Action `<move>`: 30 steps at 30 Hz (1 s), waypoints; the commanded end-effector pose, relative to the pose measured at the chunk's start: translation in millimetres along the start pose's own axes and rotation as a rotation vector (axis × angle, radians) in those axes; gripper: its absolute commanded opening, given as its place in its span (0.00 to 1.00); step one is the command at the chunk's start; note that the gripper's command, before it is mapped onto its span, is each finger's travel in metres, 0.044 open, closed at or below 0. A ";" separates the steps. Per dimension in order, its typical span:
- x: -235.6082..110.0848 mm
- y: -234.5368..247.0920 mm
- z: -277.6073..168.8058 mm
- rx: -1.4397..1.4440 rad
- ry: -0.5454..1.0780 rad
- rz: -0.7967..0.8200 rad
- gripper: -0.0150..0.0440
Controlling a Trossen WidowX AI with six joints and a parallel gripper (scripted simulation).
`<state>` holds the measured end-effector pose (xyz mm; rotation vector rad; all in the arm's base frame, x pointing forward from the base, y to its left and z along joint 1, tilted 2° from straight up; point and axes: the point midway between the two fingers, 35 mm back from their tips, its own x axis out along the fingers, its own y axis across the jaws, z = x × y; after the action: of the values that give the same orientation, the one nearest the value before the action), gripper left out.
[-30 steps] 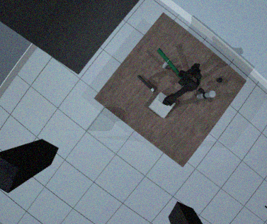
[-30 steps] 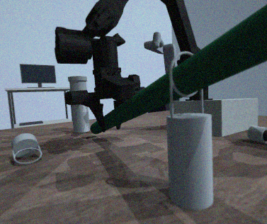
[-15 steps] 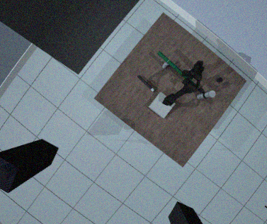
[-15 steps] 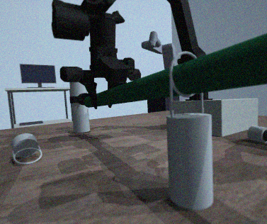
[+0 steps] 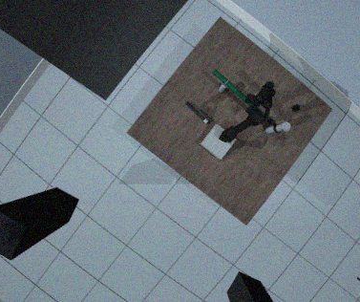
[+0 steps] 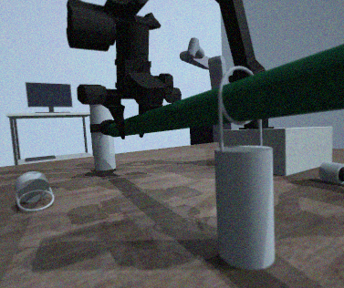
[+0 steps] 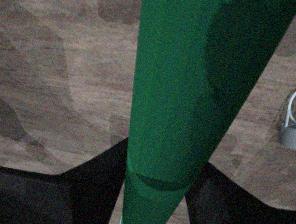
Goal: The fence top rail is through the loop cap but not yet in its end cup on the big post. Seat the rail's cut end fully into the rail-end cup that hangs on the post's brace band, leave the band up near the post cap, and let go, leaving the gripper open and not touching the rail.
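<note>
We see one square brown wooden table top (image 5: 246,186) on a white tiled floor (image 5: 98,201). On it stands one black six-joint robot arm (image 5: 246,121), its foot on one white block base (image 5: 216,145).

One long green fence rail (image 6: 272,91) runs across the exterior view, rising from lower left to upper right. It passes through one thin wire loop (image 6: 222,97) on top of one short pale grey post (image 6: 244,205) in the foreground. The rail's lower end sits at the one taller pale grey post (image 6: 103,150) farther back, level with a dark band on that post; we cannot tell whether the end is fully seated in its cup.

The one black parallel-jaw gripper (image 6: 130,123) comes down from above and pinches the green rail close to that lower end, a finger on either side. From the wrist camera the rail (image 7: 175,100) fills the middle, with a dark finger (image 7: 85,195) on each flank.

Smaller things lie apart on the wood: one pale ringed cap (image 6: 34,191) on its side at left, and one white-tipped dark rod (image 6: 340,173) at right.
</note>
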<state>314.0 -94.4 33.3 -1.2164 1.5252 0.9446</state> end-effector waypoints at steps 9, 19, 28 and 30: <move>-2.2 -1.2 -1.2 0.000 0.000 0.000 0.25; -5.5 -3.6 -2.9 0.000 0.000 0.000 0.25; -8.2 -6.5 -4.4 0.000 0.000 0.000 0.25; -8.7 -7.1 -4.7 0.000 0.000 0.000 0.25</move>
<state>315.1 -95.8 38.0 -1.2097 1.5318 0.9600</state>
